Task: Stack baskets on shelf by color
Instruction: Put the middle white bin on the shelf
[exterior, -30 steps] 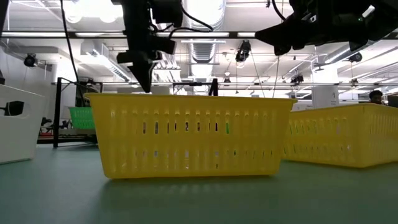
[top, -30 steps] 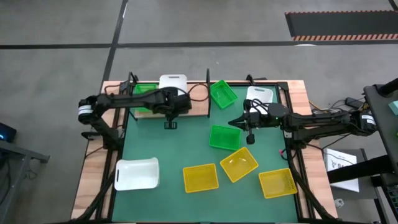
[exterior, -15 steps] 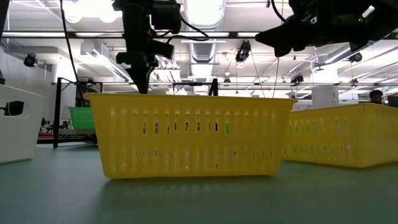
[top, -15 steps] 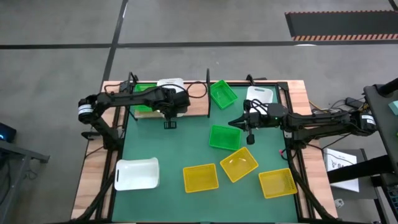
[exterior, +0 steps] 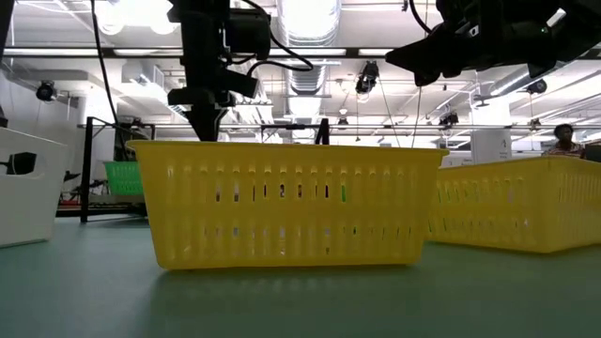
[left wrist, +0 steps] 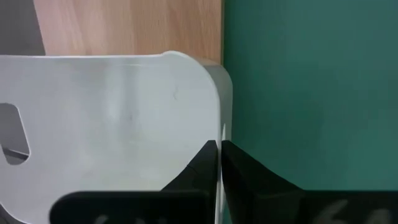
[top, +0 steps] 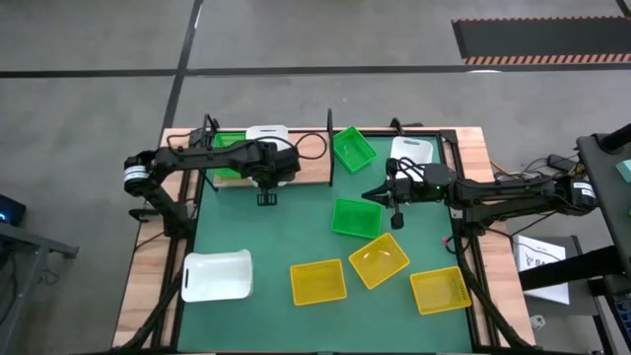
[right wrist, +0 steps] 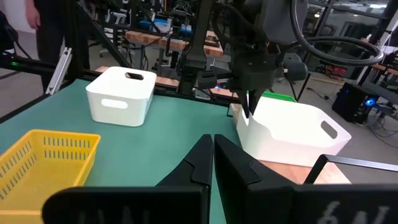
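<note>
My left gripper (top: 267, 195) is shut on a white basket (top: 266, 131) over the left part of the wooden shelf (top: 314, 170); the arm hides most of the basket from above. A green basket (top: 229, 144) sits on the board beside it. Another green basket (top: 353, 148) and a white one (top: 412, 150) are to the right of the shelf. My right gripper (top: 367, 195) hangs shut with nothing in it, above the mat by a green basket (top: 355, 217). On the mat lie a white basket (top: 217, 276) and three yellow ones (top: 317, 281), (top: 379, 260), (top: 440, 290). My left gripper pinches the rim of the white basket's near wall (right wrist: 245, 117), close to its middle, one finger on each side of the wall (left wrist: 219, 149). The fingers come from above, pointing steeply down. The basket (right wrist: 292, 134) stays upright, open side up, over the board's near edge (right wrist: 280, 169); whether its bottom touches the board, I cannot tell.
Thin black posts (top: 330, 148) frame the shelf along the table's far side. In the low view a yellow basket (exterior: 282, 202) stands close in front. Open mat (top: 266, 237) lies between the shelf and the near baskets.
My left gripper has sunk a little toward the shelf board and shifted slightly toward the table's left edge, carrying the white basket with it. The basket stays upright in the hold.
</note>
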You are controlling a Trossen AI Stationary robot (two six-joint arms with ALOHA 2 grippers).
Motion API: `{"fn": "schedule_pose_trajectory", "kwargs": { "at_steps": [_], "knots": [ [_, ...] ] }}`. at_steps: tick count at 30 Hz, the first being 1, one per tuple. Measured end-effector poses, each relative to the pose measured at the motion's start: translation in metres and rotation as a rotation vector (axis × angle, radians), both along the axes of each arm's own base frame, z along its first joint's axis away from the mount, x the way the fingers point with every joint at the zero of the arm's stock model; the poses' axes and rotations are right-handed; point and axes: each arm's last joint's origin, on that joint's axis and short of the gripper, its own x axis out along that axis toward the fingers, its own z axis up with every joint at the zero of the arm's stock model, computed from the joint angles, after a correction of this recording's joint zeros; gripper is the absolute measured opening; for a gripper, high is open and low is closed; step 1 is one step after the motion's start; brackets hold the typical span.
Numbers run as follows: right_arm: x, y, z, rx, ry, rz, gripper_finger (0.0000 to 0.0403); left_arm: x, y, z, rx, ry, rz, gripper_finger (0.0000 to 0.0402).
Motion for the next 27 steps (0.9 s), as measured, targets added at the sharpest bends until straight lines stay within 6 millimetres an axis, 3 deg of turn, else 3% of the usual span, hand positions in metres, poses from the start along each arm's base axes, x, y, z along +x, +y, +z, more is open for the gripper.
{"fn": "schedule_pose_trajectory", "kwargs": {
  "at_steps": [4,11,16,24,27],
  "knots": [
    [0.0,0.0,0.0,0.0,0.0,0.0,0.0009,0.0,0.001,0.0,0.007,0.008,-0.021,0.0009],
    [0.0,0.0,0.0,0.001,0.0,0.0,0.0009,0.001,0.002,0.002,0.013,0.004,-0.029,0.0069],
    [0.0,0.0,0.0,0.001,0.001,0.0,0.0009,0.0,0.0,0.014,0.03,-0.023,-0.033,0.01],
    [0.0,0.0,0.0,0.002,0.002,0.0,0.0009,-0.003,-0.019,0.036,0.005,-0.131,-0.028,0.0104],
    [0.0,0.0,-0.001,0.003,0.008,-0.001,0.0009,-0.003,-0.03,0.031,-0.048,-0.13,-0.068,0.0087]
  ]
}}
